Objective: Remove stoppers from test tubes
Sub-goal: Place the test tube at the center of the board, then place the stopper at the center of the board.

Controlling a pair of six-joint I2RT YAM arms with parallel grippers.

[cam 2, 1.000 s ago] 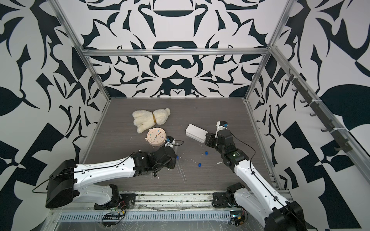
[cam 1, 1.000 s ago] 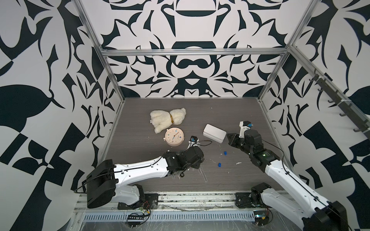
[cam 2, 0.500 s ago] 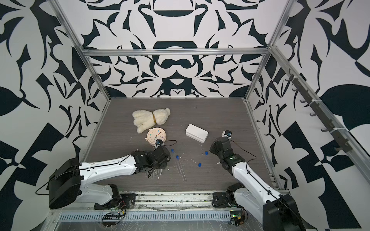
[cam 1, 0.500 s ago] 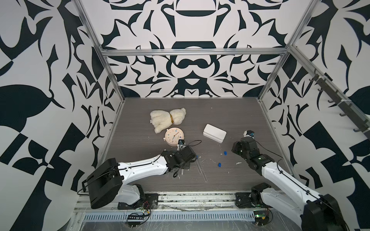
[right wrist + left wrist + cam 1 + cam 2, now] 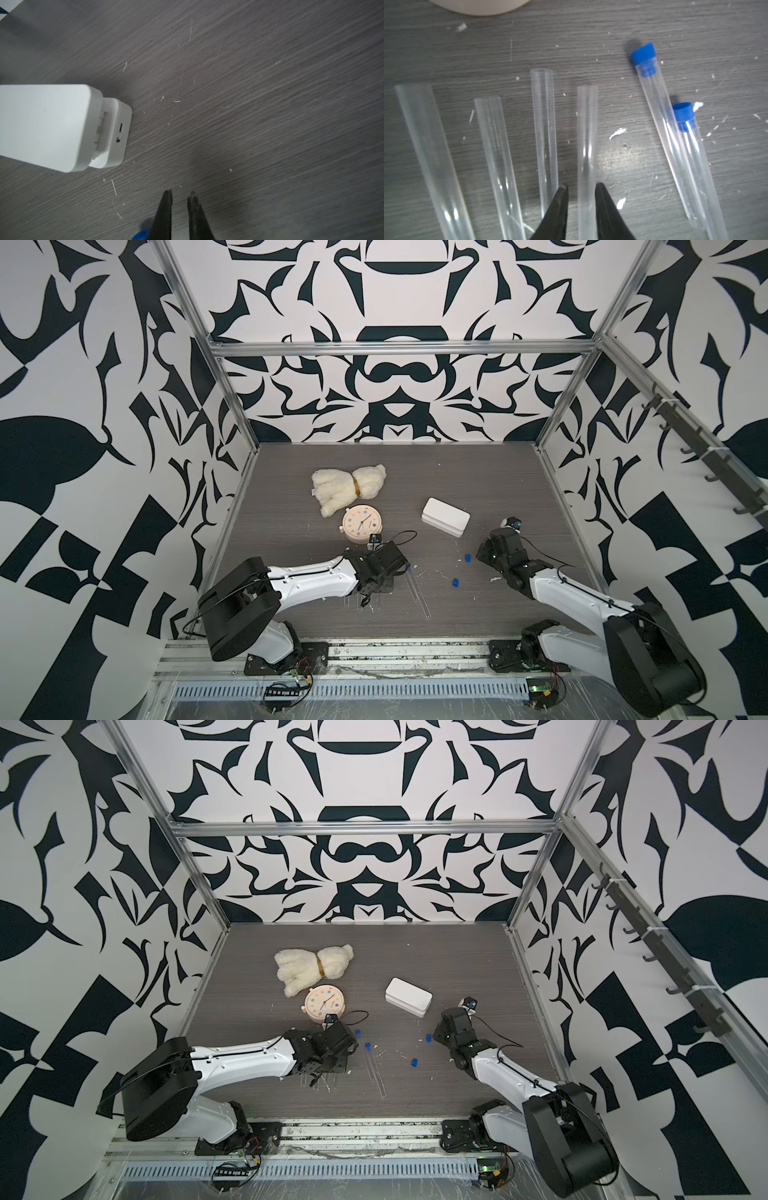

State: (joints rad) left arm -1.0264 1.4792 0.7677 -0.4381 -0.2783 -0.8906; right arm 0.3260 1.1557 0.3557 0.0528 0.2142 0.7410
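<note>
In the left wrist view several open test tubes [image 5: 496, 145] lie side by side on the table. My left gripper [image 5: 581, 187] straddles one of them [image 5: 587, 135], slightly open, with a gap on one side. Two more tubes [image 5: 660, 124] beside them keep their blue stoppers [image 5: 643, 54] [image 5: 683, 112]. Both top views show these capped tubes [image 5: 376, 1073] [image 5: 419, 597] just right of the left gripper [image 5: 376, 589]. Two loose stoppers [image 5: 467, 558] [image 5: 456, 582] lie further right. My right gripper [image 5: 180, 193] [image 5: 480, 556] hangs low next to one stopper [image 5: 141, 235], shut to a thin slit with nothing between its tips.
A round clock [image 5: 360, 523] stands just behind the left wrist, with a cream plush bear [image 5: 347, 489] beyond it. A white box [image 5: 445, 516] [image 5: 52, 124] lies left of the right gripper. White flecks litter the table around the tubes.
My left arm drew back to the left and set its tube down among the others, and its jaws have slackened. My right arm swung right and down, away from the left gripper.
</note>
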